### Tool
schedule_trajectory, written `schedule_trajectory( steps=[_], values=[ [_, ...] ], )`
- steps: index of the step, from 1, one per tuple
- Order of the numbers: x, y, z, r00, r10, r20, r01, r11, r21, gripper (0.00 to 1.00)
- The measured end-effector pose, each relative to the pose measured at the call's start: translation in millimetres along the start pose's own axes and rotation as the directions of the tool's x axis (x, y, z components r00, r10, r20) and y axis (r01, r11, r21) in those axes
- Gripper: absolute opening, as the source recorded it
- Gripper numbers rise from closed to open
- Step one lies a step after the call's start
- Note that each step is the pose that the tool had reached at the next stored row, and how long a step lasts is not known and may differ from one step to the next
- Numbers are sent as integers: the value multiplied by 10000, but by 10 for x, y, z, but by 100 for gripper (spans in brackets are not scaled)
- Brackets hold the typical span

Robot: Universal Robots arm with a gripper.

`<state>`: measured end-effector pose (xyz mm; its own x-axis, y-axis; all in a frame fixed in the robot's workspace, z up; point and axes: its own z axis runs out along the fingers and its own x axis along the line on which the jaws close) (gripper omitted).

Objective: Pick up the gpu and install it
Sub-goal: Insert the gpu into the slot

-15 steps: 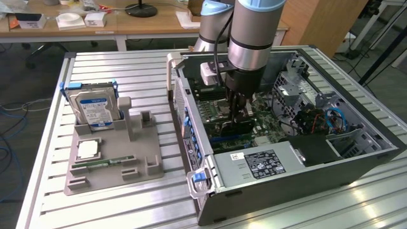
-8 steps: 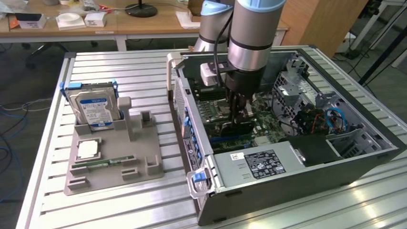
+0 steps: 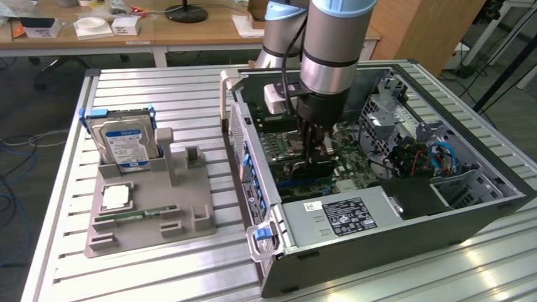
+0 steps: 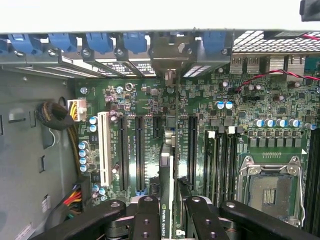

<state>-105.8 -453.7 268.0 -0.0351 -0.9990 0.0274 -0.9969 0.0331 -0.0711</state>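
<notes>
Wrist view: the gripper (image 4: pixel 169 210) is closed on the gpu (image 4: pixel 165 175), holding it edge-down over the motherboard (image 4: pixel 150 100) slots, for insertion I think.

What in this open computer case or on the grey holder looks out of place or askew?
Nothing stands out. The gripper holds the thin dark gpu card upright over the green motherboard.
</notes>
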Motion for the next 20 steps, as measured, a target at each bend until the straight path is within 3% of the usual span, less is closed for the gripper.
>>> schedule_trajectory(
  steps=[20],
  values=[
    [-9, 6, 72, 10000, 0, -2, 0, 10000, -1, 25]
  ],
)
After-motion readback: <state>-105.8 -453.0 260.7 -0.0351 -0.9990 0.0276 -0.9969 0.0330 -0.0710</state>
